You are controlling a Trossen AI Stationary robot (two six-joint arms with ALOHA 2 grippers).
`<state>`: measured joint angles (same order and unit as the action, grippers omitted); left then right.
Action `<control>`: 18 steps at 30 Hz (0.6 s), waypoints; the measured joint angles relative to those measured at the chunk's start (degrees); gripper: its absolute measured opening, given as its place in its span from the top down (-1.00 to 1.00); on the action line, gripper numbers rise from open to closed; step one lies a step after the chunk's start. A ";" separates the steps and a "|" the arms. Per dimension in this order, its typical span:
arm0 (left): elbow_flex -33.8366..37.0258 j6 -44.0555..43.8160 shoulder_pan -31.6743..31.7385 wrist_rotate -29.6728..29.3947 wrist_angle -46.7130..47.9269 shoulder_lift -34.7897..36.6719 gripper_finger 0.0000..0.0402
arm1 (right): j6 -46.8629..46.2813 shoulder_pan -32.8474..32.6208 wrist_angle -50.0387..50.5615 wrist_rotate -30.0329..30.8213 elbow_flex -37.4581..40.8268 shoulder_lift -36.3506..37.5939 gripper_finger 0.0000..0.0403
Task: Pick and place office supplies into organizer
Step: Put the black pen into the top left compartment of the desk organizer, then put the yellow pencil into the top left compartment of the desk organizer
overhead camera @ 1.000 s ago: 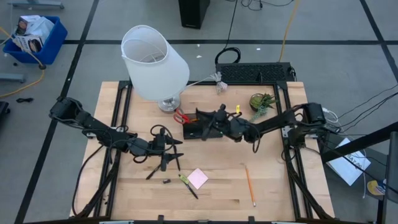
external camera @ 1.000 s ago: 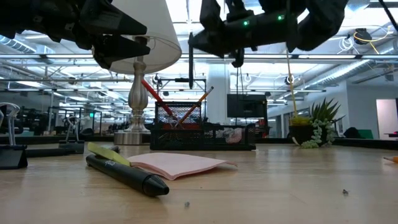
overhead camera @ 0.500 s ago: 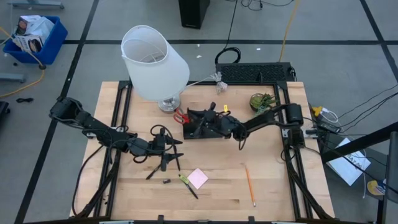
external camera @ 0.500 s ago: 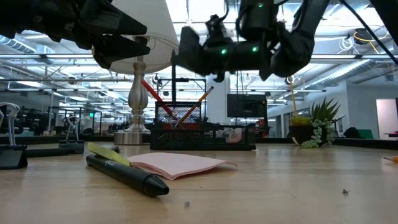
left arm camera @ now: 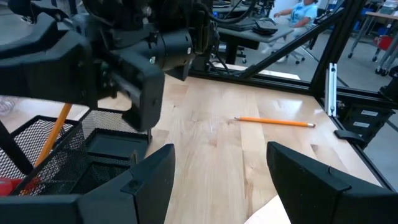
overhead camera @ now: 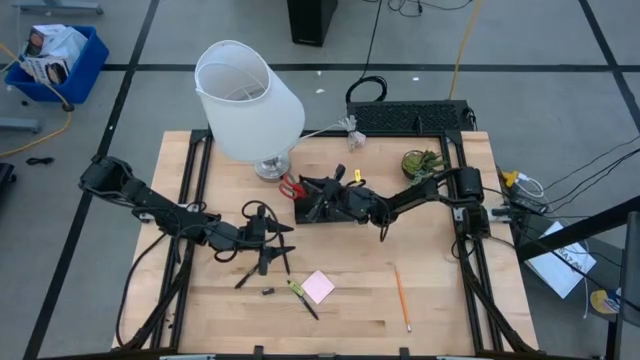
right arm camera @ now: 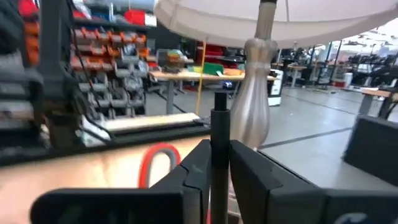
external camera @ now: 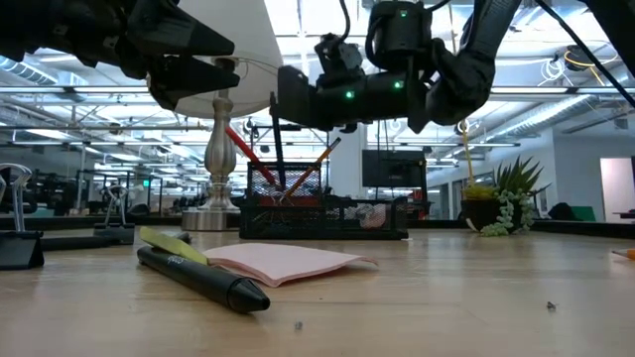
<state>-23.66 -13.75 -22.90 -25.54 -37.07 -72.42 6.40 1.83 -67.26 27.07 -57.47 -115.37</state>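
The black mesh organizer [overhead camera: 312, 212] [external camera: 317, 203] stands near the lamp base, with red-handled scissors [overhead camera: 290, 187] and an orange pencil [external camera: 319, 159] leaning in it. My right gripper [overhead camera: 318, 197] [external camera: 283, 99] [right arm camera: 217, 165] hovers over it, shut on a black pen [external camera: 276, 149]. My left gripper [overhead camera: 265, 240] [left arm camera: 221, 180] is open and empty, above dark pens [overhead camera: 245, 275] left of centre. The pink sticky-note pad [overhead camera: 319, 287] [external camera: 288, 260], a yellow-green marker [overhead camera: 295, 289], a black pen [external camera: 198, 280] and an orange pencil [overhead camera: 401, 298] [left arm camera: 273, 121] lie flat on the table. My right gripper pinches the black pen near its upper end [right arm camera: 219, 134] between its two fingers. The fingers come level from the table's right side and lie across the pen. The pen stands upright and hangs below them, its lower end [external camera: 276, 186] down at the organizer's taller mesh compartment.
A white-shaded lamp [overhead camera: 248, 100] stands on the far left part of the table, its base [overhead camera: 270, 168] beside the organizer. A small green plant [overhead camera: 420, 162] [external camera: 501, 193] sits far right. A tiny black bit [overhead camera: 268, 291] lies near the pad. Bare wood spreads along the near right.
My right gripper has carried the upright pen toward the table's left, over the organizer, and then lowered it, so the pen's lower end now reaches the mesh compartment. It has stayed shut on the pen.
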 joint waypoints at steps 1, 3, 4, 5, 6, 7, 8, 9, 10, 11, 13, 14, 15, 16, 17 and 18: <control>0.00 -0.01 -0.02 0.00 0.01 0.00 -0.27 | 1.14 0.02 0.20 0.05 0.02 0.00 0.70; 0.00 0.01 0.00 0.00 0.01 0.00 -0.27 | 2.59 0.01 0.23 0.09 0.02 0.00 0.63; 0.00 0.01 0.00 0.00 0.01 0.00 -0.27 | 3.00 0.00 0.23 0.09 0.02 0.00 0.59; 0.00 0.01 -0.02 0.00 -0.01 0.00 -0.27 | 3.23 -0.01 0.27 0.09 0.02 0.00 0.55; 0.00 -0.01 0.00 0.00 0.01 0.00 -0.27 | 3.40 -0.02 0.31 0.09 0.02 0.00 0.50; 0.00 0.01 -0.01 0.00 0.01 0.00 -0.27 | 3.57 -0.02 0.32 0.08 0.04 0.00 0.45; 0.00 0.01 0.00 0.00 0.01 0.00 -0.27 | 3.69 -0.02 0.28 0.06 0.04 0.00 0.40; 0.00 0.00 -0.01 0.00 0.01 0.00 -0.27 | 3.63 -0.02 0.28 0.00 0.04 0.00 0.34; 0.00 -0.01 -0.02 0.00 0.01 0.00 -0.27 | 3.11 -0.02 0.31 -0.03 0.04 0.00 0.29; 0.00 0.01 -0.02 0.00 -0.01 0.00 -0.27 | 2.16 -0.02 0.35 -0.04 0.04 0.00 0.24; 0.00 0.01 0.00 0.00 0.01 0.00 -0.27 | -0.38 -0.15 0.13 -0.08 0.04 0.00 0.16; 0.00 0.00 -0.01 0.00 0.01 0.00 -0.27 | -1.01 -0.37 -0.30 -0.07 0.07 0.13 0.13; 0.00 -0.01 -0.02 0.00 0.00 0.00 -0.27 | -0.81 -0.83 -0.45 -0.06 0.09 0.39 0.11; 0.00 0.00 0.00 0.00 0.00 0.00 -0.27 | 0.15 -1.47 -1.04 -0.09 0.09 0.64 0.09; 0.00 0.01 0.00 0.00 -0.01 0.00 -0.27 | 1.48 -2.26 -2.00 -0.09 0.09 1.02 0.08; 0.00 0.01 -0.02 0.00 0.01 0.00 -0.27 | 2.42 -3.14 -2.95 -0.17 0.09 1.45 0.08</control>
<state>-23.66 -13.74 -22.92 -25.54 -37.06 -72.42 8.82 -1.32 -70.22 26.90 -57.39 -113.92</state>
